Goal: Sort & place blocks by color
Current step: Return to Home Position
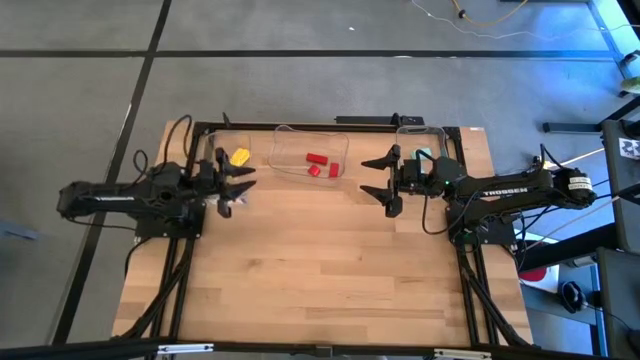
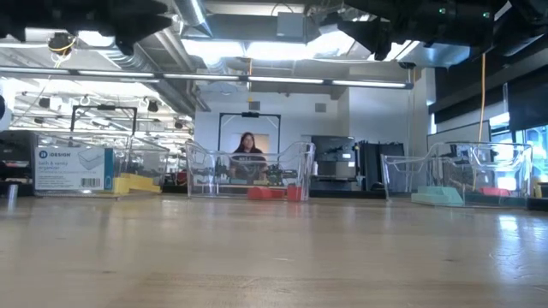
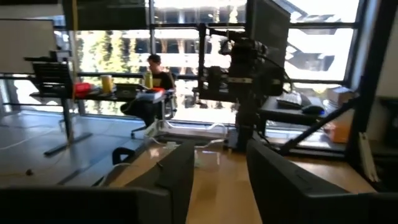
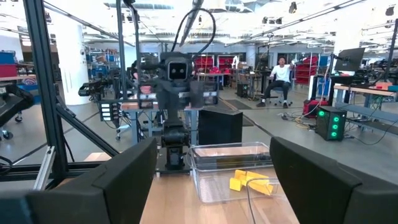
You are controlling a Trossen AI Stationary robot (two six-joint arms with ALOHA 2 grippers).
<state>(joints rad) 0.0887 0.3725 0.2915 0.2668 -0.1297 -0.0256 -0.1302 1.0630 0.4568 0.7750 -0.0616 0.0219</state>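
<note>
Inside bins (image 1: 290, 150): yellow blocks (image 1: 240, 156), red blocks (image 1: 318, 160), perhaps teal (image 2: 439, 196).

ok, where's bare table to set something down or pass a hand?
Free: the whole near half of the table. Also the strip between left end effector and right end effector, before the middle bin. Crowded: the far edge, where left bin, middle bin and right bin stand in a row.

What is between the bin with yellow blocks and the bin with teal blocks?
The middle clear bin, holding the red blocks; the high view shows it best.
</note>
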